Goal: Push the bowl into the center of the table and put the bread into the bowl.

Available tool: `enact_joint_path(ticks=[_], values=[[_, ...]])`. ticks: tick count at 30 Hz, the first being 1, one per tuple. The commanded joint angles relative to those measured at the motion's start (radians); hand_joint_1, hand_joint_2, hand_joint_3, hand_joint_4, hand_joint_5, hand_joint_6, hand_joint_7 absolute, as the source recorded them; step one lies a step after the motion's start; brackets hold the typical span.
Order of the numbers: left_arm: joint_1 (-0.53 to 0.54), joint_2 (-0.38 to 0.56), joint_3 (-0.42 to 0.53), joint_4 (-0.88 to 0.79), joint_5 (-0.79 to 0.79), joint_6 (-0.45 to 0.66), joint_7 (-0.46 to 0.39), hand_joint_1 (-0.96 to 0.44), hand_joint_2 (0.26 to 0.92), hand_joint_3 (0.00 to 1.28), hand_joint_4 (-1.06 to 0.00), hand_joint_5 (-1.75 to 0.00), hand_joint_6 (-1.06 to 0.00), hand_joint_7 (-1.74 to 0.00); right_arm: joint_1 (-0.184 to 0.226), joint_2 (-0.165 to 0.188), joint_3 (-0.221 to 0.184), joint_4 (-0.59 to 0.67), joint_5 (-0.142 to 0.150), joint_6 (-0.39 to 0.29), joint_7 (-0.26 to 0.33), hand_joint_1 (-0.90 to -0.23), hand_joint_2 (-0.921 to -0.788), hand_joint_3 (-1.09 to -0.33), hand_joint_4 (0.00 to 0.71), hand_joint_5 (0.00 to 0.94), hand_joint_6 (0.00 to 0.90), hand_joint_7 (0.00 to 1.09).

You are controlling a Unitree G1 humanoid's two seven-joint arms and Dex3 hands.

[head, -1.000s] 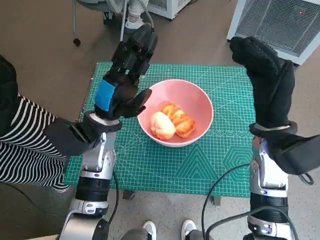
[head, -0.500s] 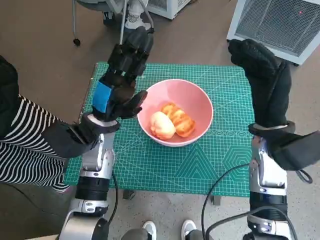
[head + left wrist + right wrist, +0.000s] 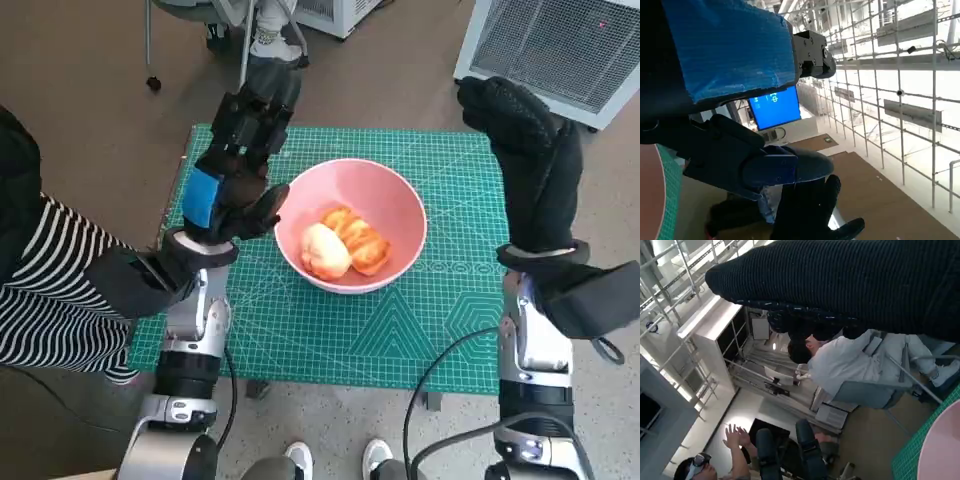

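Note:
A pink bowl sits near the middle of the green cutting mat on the table. Inside it lie a pale bread roll and a golden braided bread. My left hand, black with blue tape, hangs raised just left of the bowl's rim, fingers spread and holding nothing. My right hand in its black glove is lifted upright at the mat's right edge, empty. A sliver of the bowl's rim shows in the right wrist view. The left wrist view shows my own left hand and the gloved right hand beyond it.
A white slatted appliance stands beyond the table's far right corner. Chair legs and a person's feet are behind the table. A striped sleeve lies at the left. People sit nearby in the right wrist view.
My left hand has drifted slightly left and back, away from the bowl's rim. The bowl, breads and right hand stay where they were.

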Motion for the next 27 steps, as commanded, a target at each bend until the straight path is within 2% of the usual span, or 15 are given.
enact_joint_path(ticks=[1,27], values=[[-0.015,-0.002,0.006,0.013,-0.005,-0.026,-0.005,-0.74,0.921,0.37,-0.12,-0.05,0.00,-0.49,0.011,-0.003,0.000,0.011,0.012,0.002,0.009,-0.791,-0.921,-0.732,0.199,0.003,0.098,0.49],[-0.007,-0.013,0.005,0.015,-0.004,-0.040,0.009,-0.69,0.921,0.31,-0.15,-0.04,0.00,-0.49,0.006,0.008,0.007,0.025,0.010,-0.019,0.007,-0.813,-0.921,-0.720,0.206,0.004,0.118,0.49]])
